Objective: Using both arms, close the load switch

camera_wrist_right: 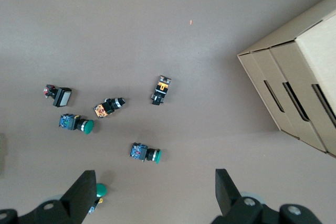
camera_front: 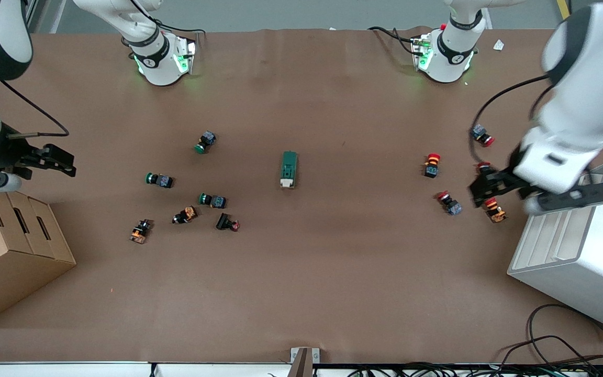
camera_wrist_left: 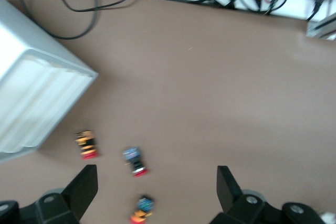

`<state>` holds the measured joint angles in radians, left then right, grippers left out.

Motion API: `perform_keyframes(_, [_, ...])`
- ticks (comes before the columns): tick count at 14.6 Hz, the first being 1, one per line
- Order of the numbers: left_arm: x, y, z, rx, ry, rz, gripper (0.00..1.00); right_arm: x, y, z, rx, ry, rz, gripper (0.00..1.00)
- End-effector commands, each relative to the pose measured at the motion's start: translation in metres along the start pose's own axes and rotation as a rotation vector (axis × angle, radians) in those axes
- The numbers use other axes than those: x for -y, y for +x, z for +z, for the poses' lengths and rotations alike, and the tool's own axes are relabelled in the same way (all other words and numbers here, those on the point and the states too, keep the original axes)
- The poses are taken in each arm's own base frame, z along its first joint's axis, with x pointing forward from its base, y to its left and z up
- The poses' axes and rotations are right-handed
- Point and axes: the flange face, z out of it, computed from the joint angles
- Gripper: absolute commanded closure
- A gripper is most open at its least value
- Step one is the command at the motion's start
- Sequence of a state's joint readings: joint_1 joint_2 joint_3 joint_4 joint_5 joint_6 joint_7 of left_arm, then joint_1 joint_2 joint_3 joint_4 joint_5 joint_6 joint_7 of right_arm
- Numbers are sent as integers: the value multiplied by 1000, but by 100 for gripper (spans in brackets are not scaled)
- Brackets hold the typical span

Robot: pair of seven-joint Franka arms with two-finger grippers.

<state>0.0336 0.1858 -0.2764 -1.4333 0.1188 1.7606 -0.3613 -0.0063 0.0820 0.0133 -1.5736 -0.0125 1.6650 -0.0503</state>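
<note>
Front view shows the load switch (camera_front: 289,169) lying alone mid-table, well apart from both grippers, with green-capped push buttons (camera_front: 205,141) scattered toward the right arm's end and red-capped push buttons (camera_front: 432,164) toward the left arm's end.

The left gripper (camera_front: 484,188) hangs over the red-capped buttons beside the white ribbed box (camera_front: 568,251); the left wrist view shows its 2 fingers (camera_wrist_left: 84,187) spread wide with nothing between them. The right gripper (camera_front: 63,159) hovers near the cardboard box (camera_front: 8,251), and in the right wrist view its fingers (camera_wrist_right: 81,192) are likewise spread and empty.

Judging from this, the step in hand is the approach: neither arm has reached the switch. To do it well, both arms should travel high enough to clear the scattered buttons, then come down on the switch from its 2 ends. One gripper should pin the dark green body so it cannot slide on the brown paper, while the other pushes the lever end.

The switch is a small dark green rectangular block, longer than the buttons, its long axis running toward the front camera, with a cream-white end nearest that camera. Whether the lever sits open or closed cannot be told.
</note>
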Motion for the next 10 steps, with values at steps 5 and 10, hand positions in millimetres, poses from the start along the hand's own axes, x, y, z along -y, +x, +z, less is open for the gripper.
perform_keyframes(5, [64,-63,-39,136,-34,113,0,-7,-14,-36,54,-1,10,0])
perform_keyframes(10, [74,-90,-50,178,-48,137,0,-8,-35,-36,155,2,9,0])
